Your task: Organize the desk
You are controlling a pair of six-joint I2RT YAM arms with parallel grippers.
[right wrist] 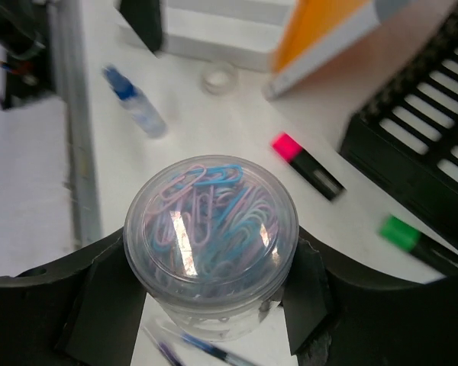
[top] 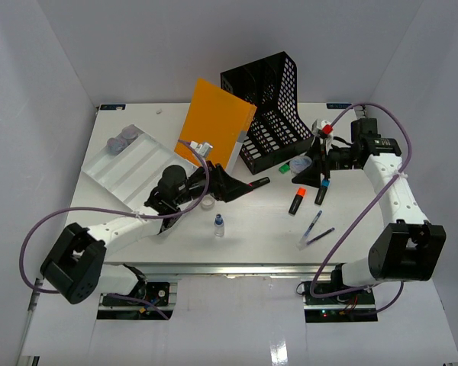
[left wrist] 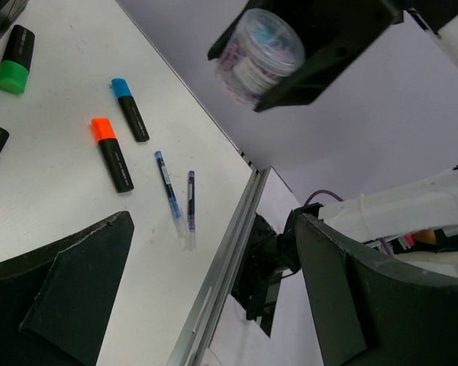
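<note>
The white desk (top: 252, 236) carries scattered stationery. My right gripper (right wrist: 211, 293) is shut on a clear round jar of pink and blue paper clips (right wrist: 211, 229) and holds it above the desk, right of the black rack. The jar also shows in the left wrist view (left wrist: 261, 52), held in the right gripper's black fingers. My left gripper (top: 227, 183) is open and empty, high over the desk's middle, pointing right. Its two dark fingers (left wrist: 61, 305) frame the desk's front rail (left wrist: 221, 282).
A white compartmented tray (top: 130, 164) at left holds a clip jar (top: 122, 143). An orange folder (top: 214, 126) leans by a black mesh file rack (top: 271, 107). Loose on the desk lie green (top: 294, 166), orange (top: 296, 200), blue (top: 321, 192) and pink-capped (top: 258, 184) highlighters, two pens (top: 314, 229), a small bottle (top: 219, 225) and a white ring (top: 207, 203).
</note>
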